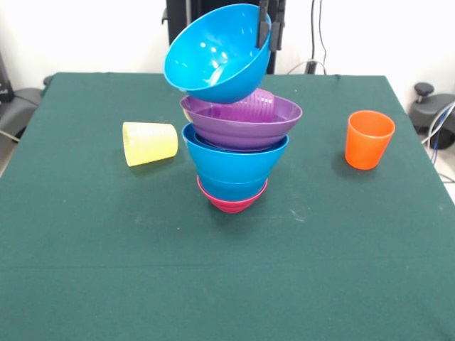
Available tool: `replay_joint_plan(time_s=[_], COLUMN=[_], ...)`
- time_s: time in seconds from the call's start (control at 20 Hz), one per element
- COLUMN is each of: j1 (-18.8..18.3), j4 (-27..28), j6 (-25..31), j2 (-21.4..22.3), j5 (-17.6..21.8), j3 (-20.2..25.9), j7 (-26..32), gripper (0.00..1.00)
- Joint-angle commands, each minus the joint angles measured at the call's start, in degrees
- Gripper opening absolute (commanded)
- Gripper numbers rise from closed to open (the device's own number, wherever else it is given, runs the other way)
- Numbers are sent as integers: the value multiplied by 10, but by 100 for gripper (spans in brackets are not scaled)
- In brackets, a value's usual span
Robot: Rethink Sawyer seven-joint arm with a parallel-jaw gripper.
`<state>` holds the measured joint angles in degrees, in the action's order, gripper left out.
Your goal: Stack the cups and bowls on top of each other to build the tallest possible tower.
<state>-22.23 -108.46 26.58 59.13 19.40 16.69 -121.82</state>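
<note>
- A table [85, 284] draped in dark green cloth fills most of the front view; its far edge meets a white wall [370, 28], with the robot's black pedestal [178, 18] standing behind the middle of that edge.
- Dark cables [316, 35] hang down the wall to the right of the pedestal, and black equipment sits off both far corners of the table, with more cables [441, 121] at the right one.
- The tower [238, 153] stands near the table's centre: a small magenta bowl [231, 202] at the base, a deep blue bowl [234, 167] nested in it, then a wide purple bowl [245, 124] with a translucent purple cup [259, 101] lying inside it.
- A large blue bowl [213, 60] rests tilted on top, its opening turned toward the upper left, blocking much of the pedestal from sight.
- The gripper [264, 32] comes down from the top edge with its dark fingers pinching the large blue bowl's upper right rim, one finger inside and one outside.
- An orange cup [368, 140] stands upright well to the right of the tower.
- A yellow cup [149, 143] lies on its side left of the tower, mouth pointing left.
</note>
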Motion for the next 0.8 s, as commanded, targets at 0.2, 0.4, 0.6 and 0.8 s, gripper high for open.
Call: replay_joint_plan(time_s=[0.2, 0.4, 0.6, 0.8], j1=[15, 15, 16, 15], j4=[4, 5, 10, 12], j6=[-27, -27, -24, -26], j2=[-20, -20, -21, -24], j5=[30, 29, 27, 26], j3=[-13, -15, -15, -14], j7=[-25, -24, -20, -19], gripper=[0, 0, 0, 0])
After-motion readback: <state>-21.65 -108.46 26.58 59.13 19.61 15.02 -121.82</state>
